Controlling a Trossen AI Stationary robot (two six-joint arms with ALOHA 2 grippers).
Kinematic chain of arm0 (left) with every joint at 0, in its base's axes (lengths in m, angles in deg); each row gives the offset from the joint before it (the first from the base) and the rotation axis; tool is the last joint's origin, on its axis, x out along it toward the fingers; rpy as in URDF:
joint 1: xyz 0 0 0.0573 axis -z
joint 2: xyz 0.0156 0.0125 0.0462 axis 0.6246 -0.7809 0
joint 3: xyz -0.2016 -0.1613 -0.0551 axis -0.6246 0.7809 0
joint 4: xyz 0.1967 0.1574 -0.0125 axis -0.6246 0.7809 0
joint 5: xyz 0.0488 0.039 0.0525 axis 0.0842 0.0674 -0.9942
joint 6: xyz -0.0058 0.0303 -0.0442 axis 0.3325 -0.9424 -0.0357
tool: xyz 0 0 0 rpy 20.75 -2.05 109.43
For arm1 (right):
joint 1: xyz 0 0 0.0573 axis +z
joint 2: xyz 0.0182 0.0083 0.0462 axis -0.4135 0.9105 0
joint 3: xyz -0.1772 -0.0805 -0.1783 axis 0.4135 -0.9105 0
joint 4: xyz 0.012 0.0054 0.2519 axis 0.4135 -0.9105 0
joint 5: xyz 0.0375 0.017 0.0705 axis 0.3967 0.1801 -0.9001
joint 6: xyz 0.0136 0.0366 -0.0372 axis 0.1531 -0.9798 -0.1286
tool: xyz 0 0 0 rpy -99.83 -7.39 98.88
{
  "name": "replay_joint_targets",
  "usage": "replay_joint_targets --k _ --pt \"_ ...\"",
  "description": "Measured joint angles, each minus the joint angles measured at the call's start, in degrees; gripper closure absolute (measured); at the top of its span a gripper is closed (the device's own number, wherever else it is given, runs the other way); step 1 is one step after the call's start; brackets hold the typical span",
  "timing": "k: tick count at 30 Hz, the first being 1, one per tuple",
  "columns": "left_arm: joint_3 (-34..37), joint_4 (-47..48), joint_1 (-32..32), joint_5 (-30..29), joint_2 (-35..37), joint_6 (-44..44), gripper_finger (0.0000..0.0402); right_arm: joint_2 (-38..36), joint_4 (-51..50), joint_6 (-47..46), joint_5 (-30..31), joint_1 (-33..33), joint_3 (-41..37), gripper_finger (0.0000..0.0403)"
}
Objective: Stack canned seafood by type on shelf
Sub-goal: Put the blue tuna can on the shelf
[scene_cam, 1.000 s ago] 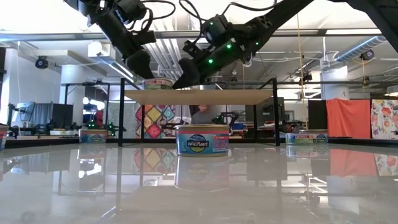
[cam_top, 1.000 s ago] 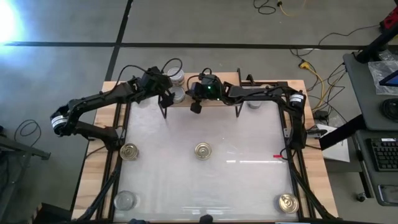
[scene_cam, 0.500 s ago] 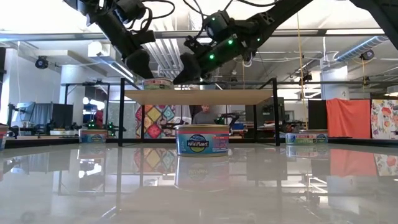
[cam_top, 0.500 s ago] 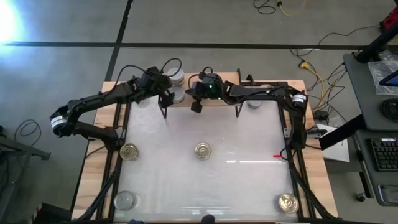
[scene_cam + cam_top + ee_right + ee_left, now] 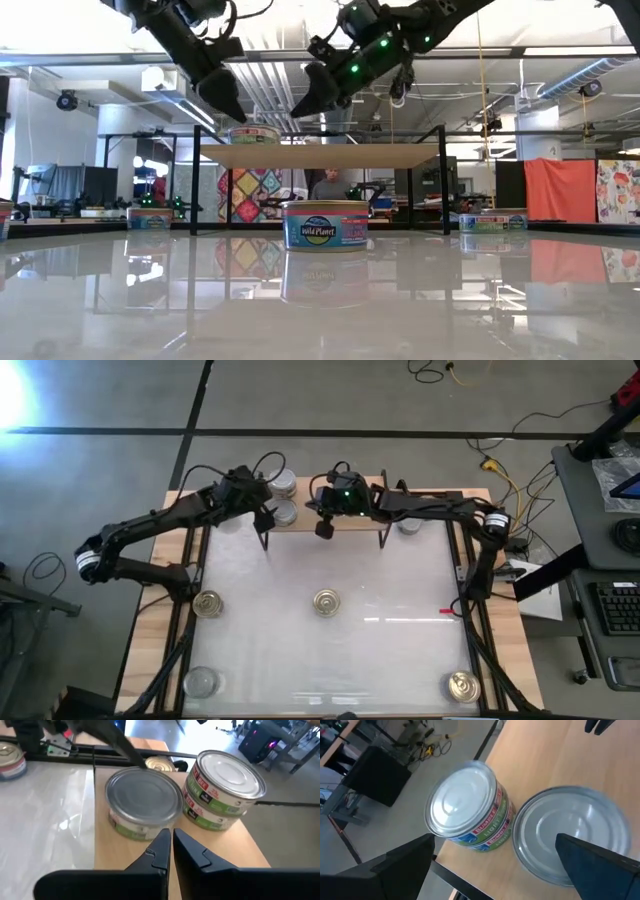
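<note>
Shelf [image 5: 345, 525]: held three silver-topped cans at its left end, a stack of two [image 5: 466, 810] and a single can [image 5: 570, 840] just beside it.
My left gripper [image 5: 262, 512]: hovered above those cans, fingers spread wide, holding nothing.
My right gripper [image 5: 324, 531]: hung over the shelf, fingers pressed together, empty.
Table [image 5: 400, 650]: white and glossy, bearing several gold-topped cans [image 5: 326, 601] and at least one silver-topped can.
Low view only: a can's blue label [image 5: 322, 227]; a workshop behind.

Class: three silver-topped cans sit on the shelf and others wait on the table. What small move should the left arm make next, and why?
Probably swing the left tool, open and empty above the shelf, toward the silver-topped can at the table's near left corner: it matches the silver cans on the shelf.
</note>
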Motion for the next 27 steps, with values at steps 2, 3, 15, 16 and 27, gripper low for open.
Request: replay_joint_targets --k 2,3,15,16,27 --pt "0.0 0.0 1.4 0.0 1.4 1.1 0.0002 -1.1 -1.6 0.6 0.0 0.2 0.0 0.0390" --pt "0.0 0.0 2.6 0.0 2.2 1.8 0.0002 -1.6 -1.9 1.0 0.1 0.4 -0.2 0.0390" --pt "0.0 1.5 26.8 0.0 10.0 8.9 0.0023 -8.0 2.0 5.8 0.0 7.1 -9.8 0.0390" --pt "0.0 2.1 29.0 0.0 10.3 10.1 0.0023 -8.3 2.8 5.9 0.0 7.8 -10.8 0.0390" --pt "3.1 7.2 48.0 -2.4 7.2 34.2 0.0024 -9.7 11.8 2.5 -0.2 13.5 -16.3 0.0390"
